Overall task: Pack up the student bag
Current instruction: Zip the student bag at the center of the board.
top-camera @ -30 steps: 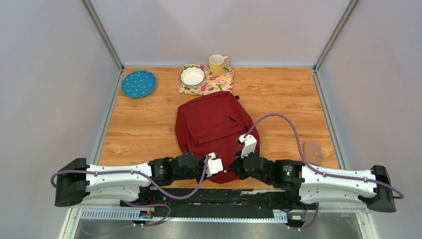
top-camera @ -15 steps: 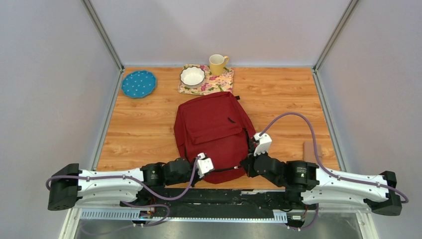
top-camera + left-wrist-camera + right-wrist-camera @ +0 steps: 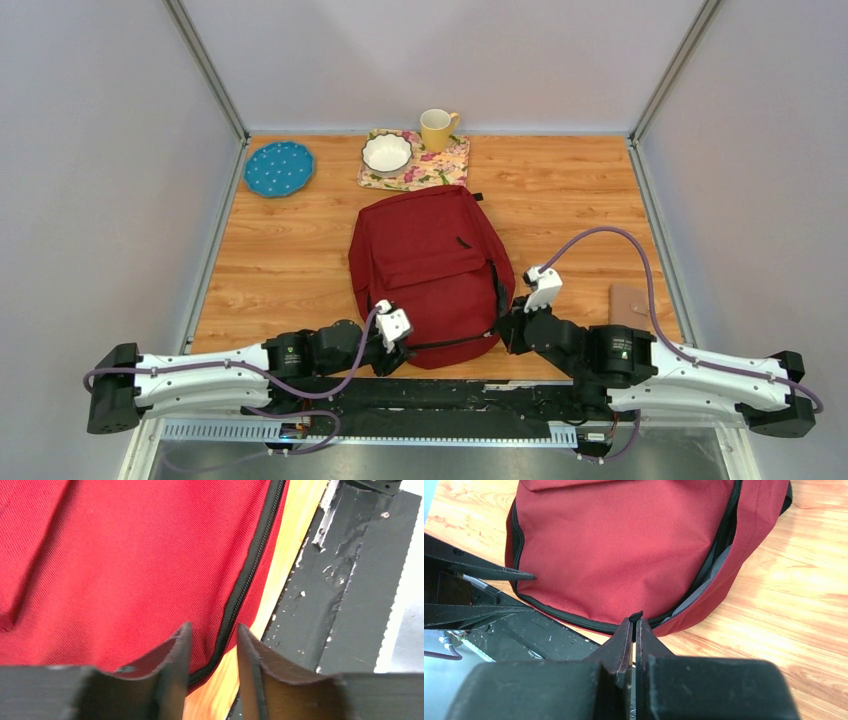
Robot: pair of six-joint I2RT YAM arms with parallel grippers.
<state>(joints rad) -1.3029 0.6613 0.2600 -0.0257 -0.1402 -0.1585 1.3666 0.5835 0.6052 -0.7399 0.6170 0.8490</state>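
Observation:
The dark red student bag (image 3: 425, 265) lies flat in the middle of the table, its front pocket up. My right gripper (image 3: 506, 335) is at its near right corner, shut on the black zipper pull (image 3: 636, 615). The zipper along the right side stands open and shows grey lining (image 3: 719, 562). My left gripper (image 3: 393, 346) is at the bag's near left edge, its jaws narrowly apart (image 3: 213, 630), with the black zipper seam (image 3: 240, 590) running between them over red fabric (image 3: 100, 555). The left fingers (image 3: 499, 572) also show in the right wrist view.
A blue plate (image 3: 279, 168) sits at the far left. A white bowl (image 3: 387, 153) and a yellow mug (image 3: 436, 128) stand on a floral mat (image 3: 445, 165) behind the bag. A brown wallet (image 3: 628, 300) lies at the right. A black rail (image 3: 350, 580) borders the near table edge.
Both arms moved slightly outward. The right gripper moved right along the bag's side with the zipper pull, and the zipper closed along the near edge behind the pull. The left gripper moved to the near left edge.

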